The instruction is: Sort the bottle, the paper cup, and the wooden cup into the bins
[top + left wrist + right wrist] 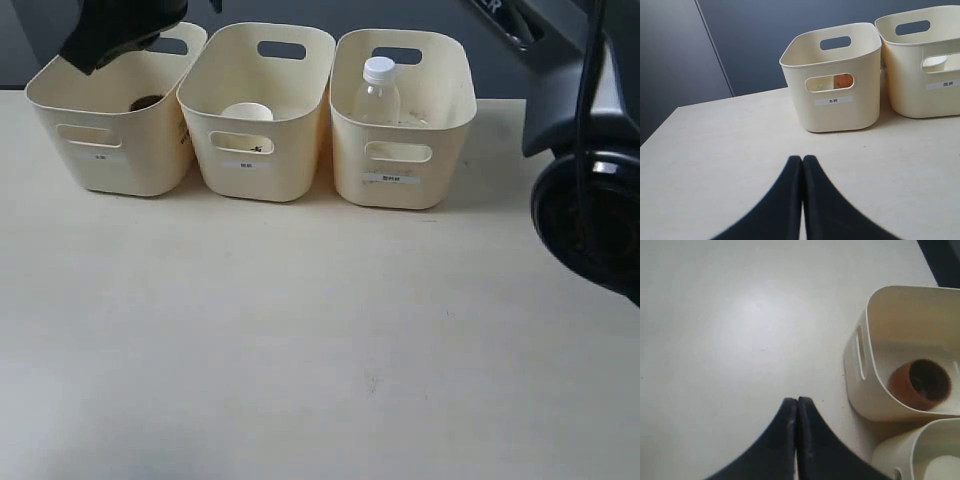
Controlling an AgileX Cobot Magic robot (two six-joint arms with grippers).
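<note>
Three cream bins stand in a row at the back of the table. The wooden cup (146, 101) (920, 382) sits in the left bin (110, 165) (832, 115). In the middle bin (262, 175) is the paper cup (247, 111). The bottle (378, 95) stands upright in the right bin (400, 190). My left gripper (802, 159) is shut and empty, low over the table in front of the left bin, and does not show in the exterior view. My right gripper (798, 400) is also shut and empty. It looks down from above beside the left bin, and is likely the dark shape (95, 60) there.
The right arm's dark body (590, 200) fills the right edge of the exterior view. The bins stand touching side by side. A dark wall (765, 40) runs behind the table's far edge. Bare tabletop (300, 340) stretches in front of the bins.
</note>
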